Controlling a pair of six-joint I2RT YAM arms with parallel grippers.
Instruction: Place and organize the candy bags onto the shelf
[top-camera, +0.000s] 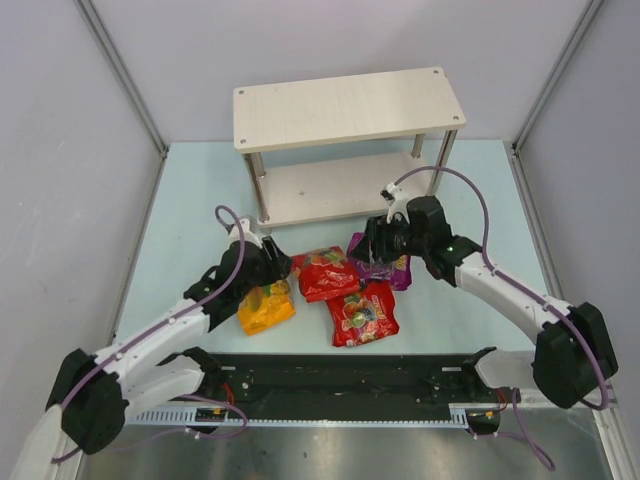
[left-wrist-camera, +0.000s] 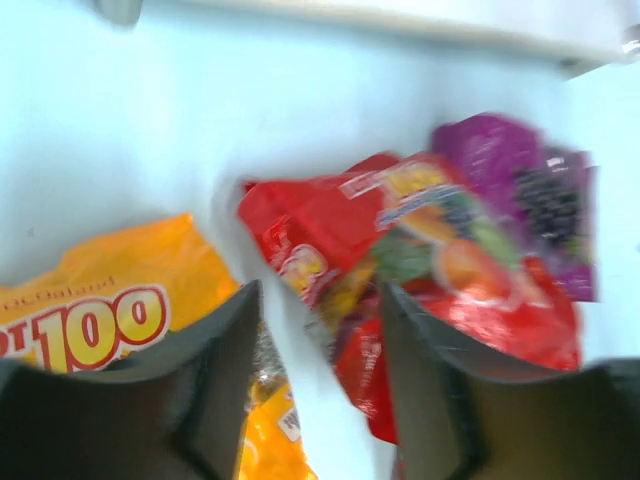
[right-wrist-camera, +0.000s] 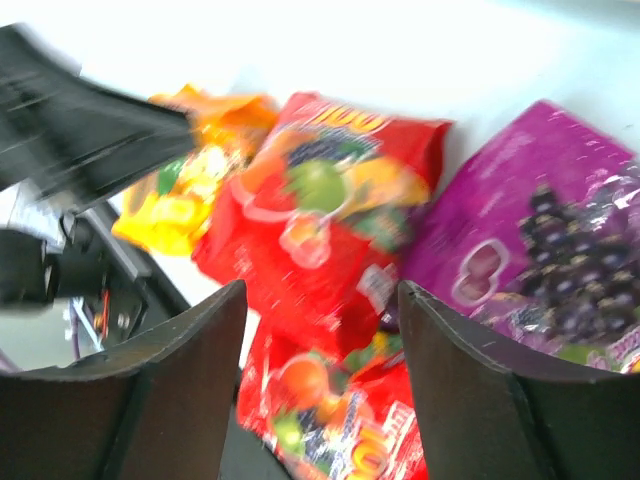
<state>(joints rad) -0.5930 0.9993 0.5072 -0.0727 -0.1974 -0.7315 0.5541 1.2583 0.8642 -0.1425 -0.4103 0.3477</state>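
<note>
The pale wooden shelf (top-camera: 350, 105) stands at the back with both boards bare. Four candy bags lie on the table in front of it: an orange one (top-camera: 266, 308), two red ones (top-camera: 328, 273) (top-camera: 363, 313) and a purple one (top-camera: 385, 265). My left gripper (top-camera: 272, 268) hovers open between the orange bag (left-wrist-camera: 110, 300) and the upper red bag (left-wrist-camera: 330, 240), holding nothing. My right gripper (top-camera: 372, 240) is open too, over the edge where the red bag (right-wrist-camera: 320, 210) meets the purple bag (right-wrist-camera: 540, 220). Both wrist views are motion-blurred.
A black rail (top-camera: 340, 385) runs along the table's near edge, just in front of the lower red bag. Grey walls close in the left and right sides. In the right wrist view the left arm (right-wrist-camera: 90, 130) crosses the upper left.
</note>
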